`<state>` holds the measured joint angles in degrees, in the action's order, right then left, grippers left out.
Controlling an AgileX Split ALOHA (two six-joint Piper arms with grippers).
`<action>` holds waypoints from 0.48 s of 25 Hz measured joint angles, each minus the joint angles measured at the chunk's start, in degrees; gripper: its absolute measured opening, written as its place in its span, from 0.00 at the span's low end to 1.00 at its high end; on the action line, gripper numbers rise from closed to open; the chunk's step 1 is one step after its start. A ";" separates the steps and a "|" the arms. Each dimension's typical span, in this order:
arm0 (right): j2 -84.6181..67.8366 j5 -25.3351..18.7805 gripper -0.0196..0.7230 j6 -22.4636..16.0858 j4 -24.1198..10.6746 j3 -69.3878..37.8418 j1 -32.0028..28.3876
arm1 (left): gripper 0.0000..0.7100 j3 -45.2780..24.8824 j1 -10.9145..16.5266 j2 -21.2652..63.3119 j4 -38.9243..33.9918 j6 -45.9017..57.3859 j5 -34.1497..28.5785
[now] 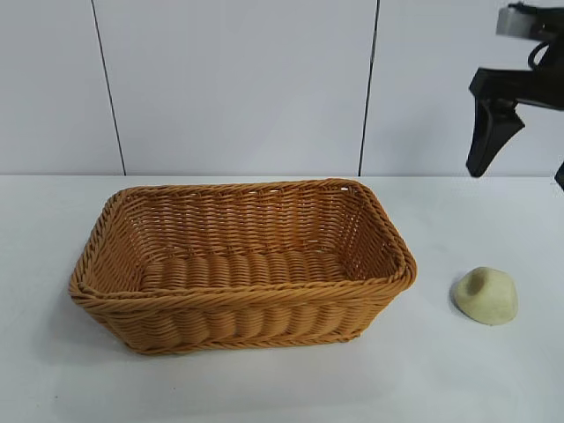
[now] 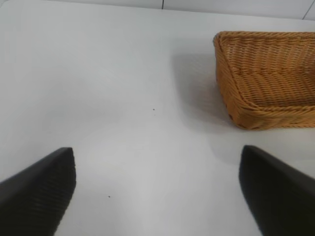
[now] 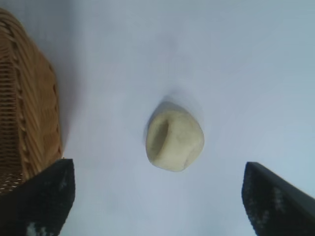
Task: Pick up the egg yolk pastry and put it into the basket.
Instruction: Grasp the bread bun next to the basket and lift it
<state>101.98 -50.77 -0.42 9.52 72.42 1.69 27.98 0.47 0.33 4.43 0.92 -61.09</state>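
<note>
Shown from outside the rig, the egg yolk pastry is seen resting on the white bench, to the right of the basket and apart from it, with a strip of bare bench between them. Nothing is seen inside the basket, so the placing step is judged not yet done; the pick-up itself is judged not yet begun, since the pastry is untouched.

The right gripper is seen high in the exterior view, above and behind the pastry, with only one dark finger fully in frame. In the right wrist view its fingers are spread wide and hold nothing, and the pastry lies on the bench between them (dimple visible, flat base down), with a corner of the basket at one side.

The left gripper is not seen in the exterior view; in its own wrist view its fingers are likewise spread apart and empty, hanging over bare bench with one end of the basket farther off. It is judged to be idle.

What remains, by this reading: a descent onto the pastry, a closing of the fingers, a lift, a carry over the braided rim, and a release.
</note>
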 joint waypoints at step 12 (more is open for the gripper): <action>17.71 2.24 0.87 0.00 0.98 0.04 0.14 | 0.98 0.00 0.00 0.00 0.00 0.00 0.00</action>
<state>119.70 -48.53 -0.42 10.50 72.46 1.83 27.98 0.47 0.33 4.43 0.92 -61.09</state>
